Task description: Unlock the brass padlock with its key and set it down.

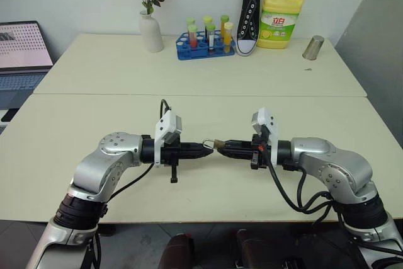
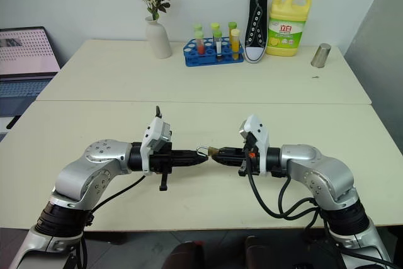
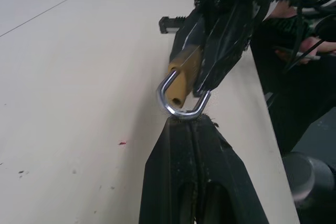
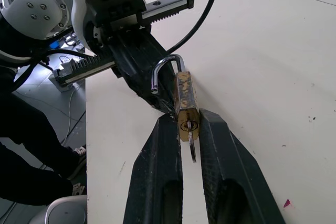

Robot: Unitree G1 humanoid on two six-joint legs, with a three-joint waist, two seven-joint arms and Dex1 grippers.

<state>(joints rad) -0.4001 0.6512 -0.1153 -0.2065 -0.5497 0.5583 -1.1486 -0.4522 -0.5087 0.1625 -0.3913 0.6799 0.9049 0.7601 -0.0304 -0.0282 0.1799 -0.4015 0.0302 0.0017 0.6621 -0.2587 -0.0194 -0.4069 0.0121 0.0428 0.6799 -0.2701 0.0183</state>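
**Brass padlock held in mid-air between two grippers**

Brass shows between the black fingers of the right gripper (image 4: 186,124), which are closed on the body of the brass padlock (image 4: 185,98). The right wrist view looks at the keyhole end, where the key (image 4: 192,148) sticks out of the lock between the fingers. It also shows the shackle (image 4: 167,72) swung open, one leg out of the body.

The left gripper (image 3: 189,124) has its two fingers pressed fully together, their tips touching the bend of the silvery shackle. They do not pinch the shackle.

From the head camera the two arms meet tip to tip above the near part of the cream table (image 1: 94,111), and the padlock is just a small glint between them, raised off the surface. That wider view takes in the far side of the table, with a white vase of dried flowers (image 1: 150,26), a blue rack of tubes (image 1: 204,42), a black sneaker (image 1: 249,11), a yellow detergent bottle (image 1: 281,20) and a metal cup (image 1: 313,47).
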